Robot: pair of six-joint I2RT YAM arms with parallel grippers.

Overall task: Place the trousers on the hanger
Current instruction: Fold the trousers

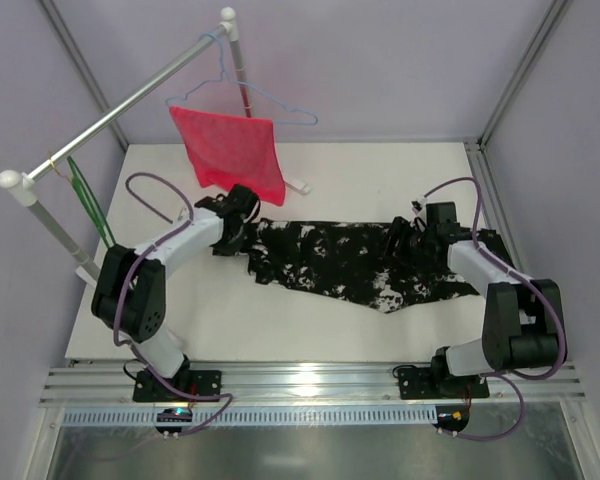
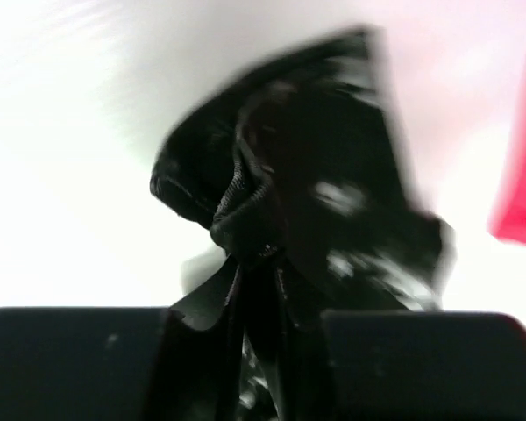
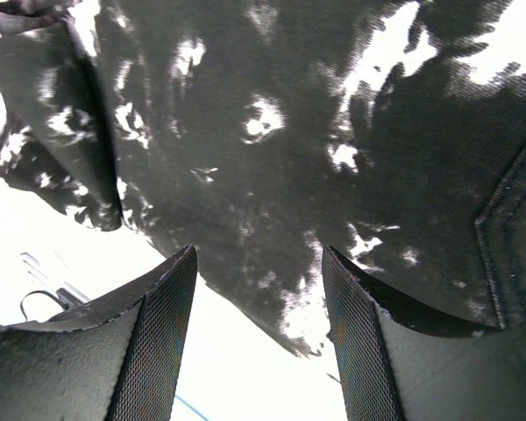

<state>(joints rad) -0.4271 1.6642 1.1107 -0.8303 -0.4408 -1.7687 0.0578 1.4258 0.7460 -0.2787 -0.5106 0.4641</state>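
Top view: the trousers (image 1: 350,260) lie spread on the surface (image 1: 230,320) between both arms. The hanger (image 1: 90,205) hangs well apart, beyond their left end, so the fabric must travel to it.
Left wrist view: the left pincer (image 2: 254,320) is clenched on a bunched trouser end, seemingly for lifting.
Right wrist view: the right pincer (image 3: 259,254) is released, hovering over the trousers' middle, probably to take hold.
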